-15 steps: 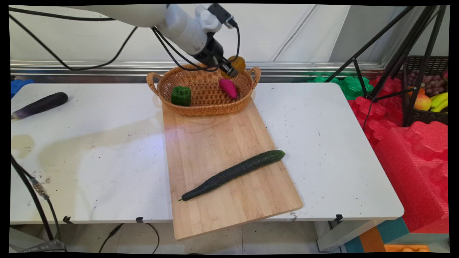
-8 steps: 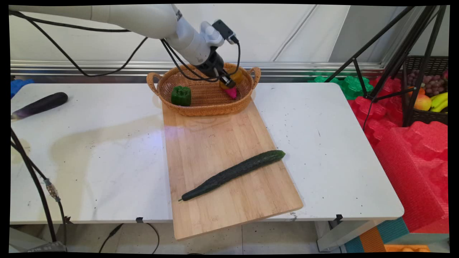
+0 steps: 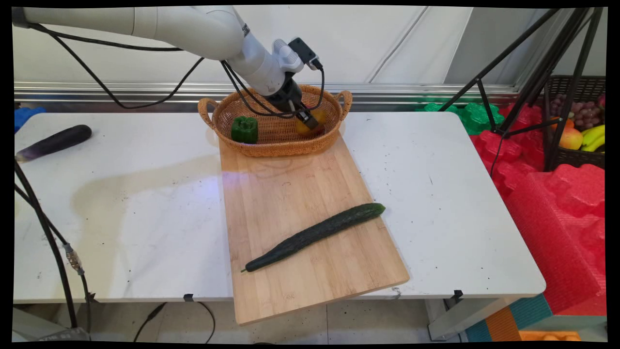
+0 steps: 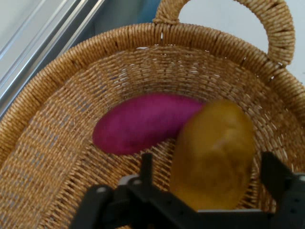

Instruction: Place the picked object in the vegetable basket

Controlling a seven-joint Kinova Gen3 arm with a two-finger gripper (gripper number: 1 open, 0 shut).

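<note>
My gripper is down inside the wicker basket, at its right end. Between its fingers sits a yellow-brown potato, which rests on the basket floor against a purple sweet potato. In the hand view my gripper stands open, and wicker shows between each finger and the potato. The sweet potato is hidden behind the hand in the main view. A green bell pepper lies at the basket's left end.
The basket stands on the far end of a wooden cutting board, and a long dark cucumber lies slantwise on the board's near half. An eggplant lies at the table's far left. A tripod and red foam stand to the right.
The gripper came down from above the basket's far rim into the basket with the potato. The potato now rests on the basket floor beside the sweet potato, and the fingers stand apart from it.
</note>
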